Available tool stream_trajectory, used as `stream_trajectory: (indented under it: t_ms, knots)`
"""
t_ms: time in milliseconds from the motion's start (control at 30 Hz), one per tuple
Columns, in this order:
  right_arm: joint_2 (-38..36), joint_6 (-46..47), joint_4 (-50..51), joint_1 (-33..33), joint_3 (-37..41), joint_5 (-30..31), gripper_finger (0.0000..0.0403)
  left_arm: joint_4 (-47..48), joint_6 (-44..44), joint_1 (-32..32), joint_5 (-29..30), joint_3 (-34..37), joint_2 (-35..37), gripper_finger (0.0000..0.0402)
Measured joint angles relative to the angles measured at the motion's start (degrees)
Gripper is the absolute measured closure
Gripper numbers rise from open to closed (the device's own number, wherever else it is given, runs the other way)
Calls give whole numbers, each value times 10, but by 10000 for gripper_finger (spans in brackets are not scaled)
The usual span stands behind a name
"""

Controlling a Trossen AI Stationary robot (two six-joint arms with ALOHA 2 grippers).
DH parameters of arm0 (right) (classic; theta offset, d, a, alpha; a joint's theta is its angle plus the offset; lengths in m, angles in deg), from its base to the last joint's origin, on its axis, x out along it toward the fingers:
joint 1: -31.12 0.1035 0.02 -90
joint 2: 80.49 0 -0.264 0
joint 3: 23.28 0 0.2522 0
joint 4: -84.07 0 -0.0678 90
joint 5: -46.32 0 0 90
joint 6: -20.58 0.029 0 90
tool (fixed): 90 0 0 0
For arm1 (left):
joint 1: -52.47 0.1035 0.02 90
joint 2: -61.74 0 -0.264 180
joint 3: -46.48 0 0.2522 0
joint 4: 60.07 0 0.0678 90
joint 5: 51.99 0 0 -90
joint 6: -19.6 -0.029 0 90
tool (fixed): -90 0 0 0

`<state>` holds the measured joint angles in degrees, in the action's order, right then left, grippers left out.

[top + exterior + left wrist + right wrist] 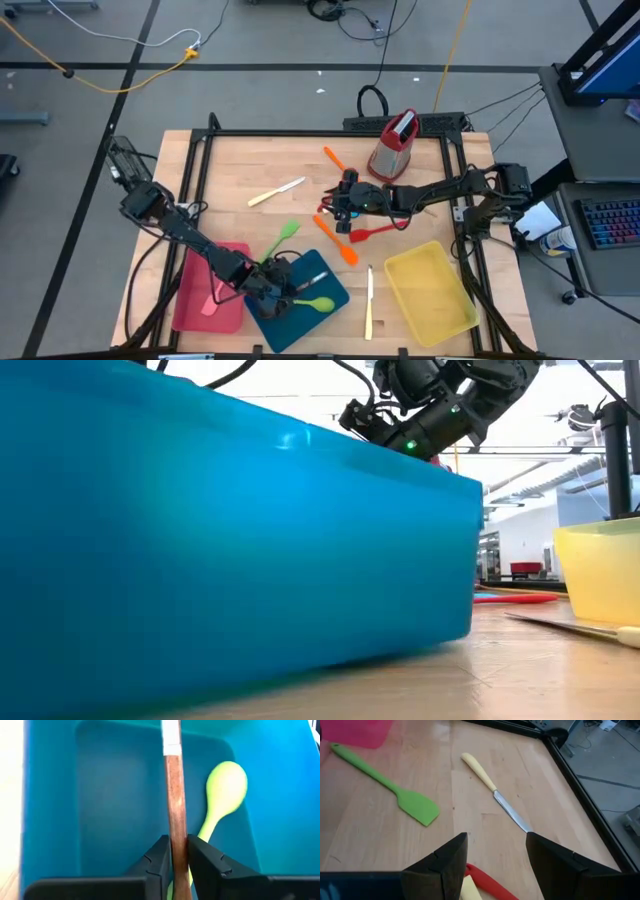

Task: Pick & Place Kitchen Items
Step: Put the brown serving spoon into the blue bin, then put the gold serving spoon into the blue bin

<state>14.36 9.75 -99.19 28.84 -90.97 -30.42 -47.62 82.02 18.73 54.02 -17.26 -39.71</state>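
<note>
My left gripper (288,287) is over the blue tray (330,290), shut on a brown-handled utensil (174,795) with a pale metal part at its far end. A green spoon (222,790) lies on the tray's floor beside it. My right gripper (338,203) is open, low over the table's middle, with a red utensil (485,880) just below its fingers (452,855). A green spatula (410,802) and a cream knife (490,785) lie on the wood ahead of it. An orange spatula (342,247) and a red spatula (372,232) lie near it. My left gripper pinches the utensil's brown handle (175,827) between its two fingers, one on each side. It comes from above, slanting down into the blue tray. The handle runs on ahead of the fingers over the tray's floor; whether its far end rests there I cannot tell.
A red tray (195,300) with a pink spatula (215,295) sits left of the blue tray, and a yellow tray (435,290) at the near right. A red-topped grater (393,145) stands at the far side. Another orange spatula (333,158) and a second cream knife (369,300) lie loose.
</note>
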Motion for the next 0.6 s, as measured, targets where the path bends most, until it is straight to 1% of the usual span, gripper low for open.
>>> stream_trajectory:
  t_ms: [167,400,600]
  knots:
    - [0,6,1,3,0,0,206,-1,-14,0,-3,0,0,306]
    - [0,26,5,7,0,0,206,-14,-27,0,-7,1,-1,305]
    - [0,27,8,22,0,0,206,-22,-71,2,-31,3,19,305]
